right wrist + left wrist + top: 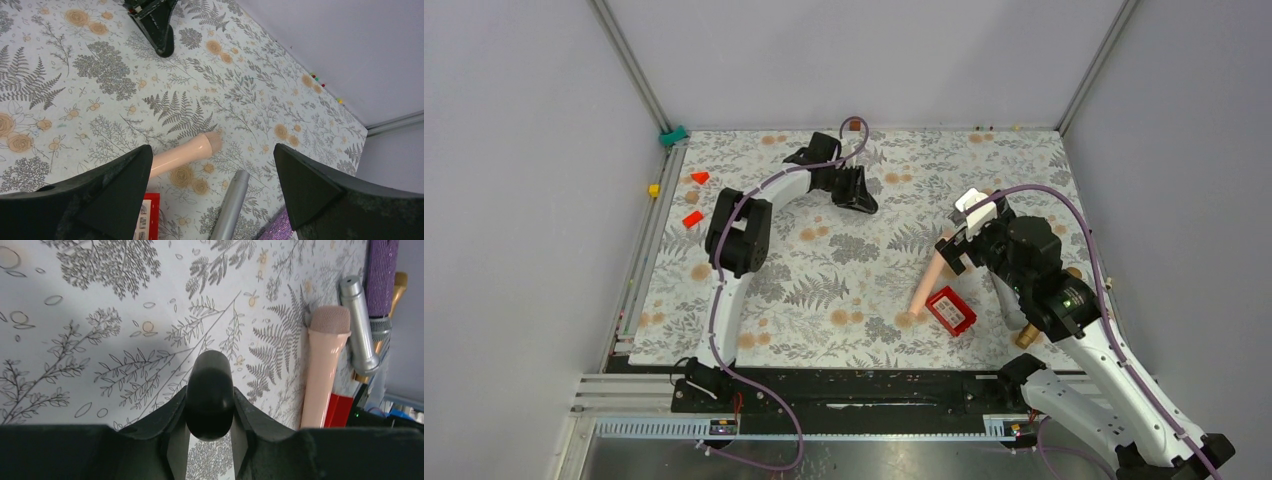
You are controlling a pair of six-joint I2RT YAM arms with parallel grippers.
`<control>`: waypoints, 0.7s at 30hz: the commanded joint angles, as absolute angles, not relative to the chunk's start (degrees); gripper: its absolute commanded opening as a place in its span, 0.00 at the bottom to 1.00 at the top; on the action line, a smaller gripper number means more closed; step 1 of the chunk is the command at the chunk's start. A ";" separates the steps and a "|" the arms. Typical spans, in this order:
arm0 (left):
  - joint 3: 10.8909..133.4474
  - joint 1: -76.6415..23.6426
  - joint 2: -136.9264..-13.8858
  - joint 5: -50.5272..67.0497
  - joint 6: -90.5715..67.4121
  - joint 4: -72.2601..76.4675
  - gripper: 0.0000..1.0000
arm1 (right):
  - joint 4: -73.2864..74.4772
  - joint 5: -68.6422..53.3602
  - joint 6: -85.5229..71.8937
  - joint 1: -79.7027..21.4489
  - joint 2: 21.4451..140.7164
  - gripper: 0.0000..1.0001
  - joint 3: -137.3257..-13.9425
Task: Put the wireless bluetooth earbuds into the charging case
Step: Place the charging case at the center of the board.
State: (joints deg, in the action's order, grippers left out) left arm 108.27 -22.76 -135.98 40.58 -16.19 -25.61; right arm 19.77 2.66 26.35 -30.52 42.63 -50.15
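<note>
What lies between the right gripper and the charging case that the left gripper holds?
Right wrist view: only the pink cylinder, its tip under the right gripper; beyond it, bare floral cloth up to the charging case in the left gripper.

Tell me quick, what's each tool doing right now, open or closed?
Left tool: closed on the black case.
Right tool: open, holding nothing.

The case (210, 390) sits between the fingers of the left gripper (856, 195), at the far middle of the mat (824, 300). Right of centre the cylinder (927, 277) lies under the right gripper (212, 152), with the box (951, 310) just beside its near end. The far block (699, 178) and near block (692, 219) lie by the mat's left edge, well apart from the case.
</note>
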 commanded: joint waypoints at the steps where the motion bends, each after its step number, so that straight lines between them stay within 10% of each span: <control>1: 111.46 -22.54 -137.70 37.11 -21.55 -23.10 0.33 | 16.66 0.45 26.26 -29.97 42.56 1.00 -49.92; 11: 104.49 -21.15 -135.32 34.31 -25.54 -20.84 0.60 | 16.67 0.83 26.26 -29.81 42.68 1.00 -49.98; 14: 101.89 -20.32 -132.65 34.69 -25.54 -19.90 0.96 | 16.70 0.88 25.83 -29.35 42.30 0.99 -50.13; 21: 89.86 -17.11 -115.61 39.06 -19.88 -14.91 0.99 | 17.10 1.33 23.73 -27.94 41.10 0.99 -51.07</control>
State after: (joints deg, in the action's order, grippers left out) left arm 95.18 -19.27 -128.16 37.87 -24.67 -18.63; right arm 19.79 1.83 25.61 -28.93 42.30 -49.95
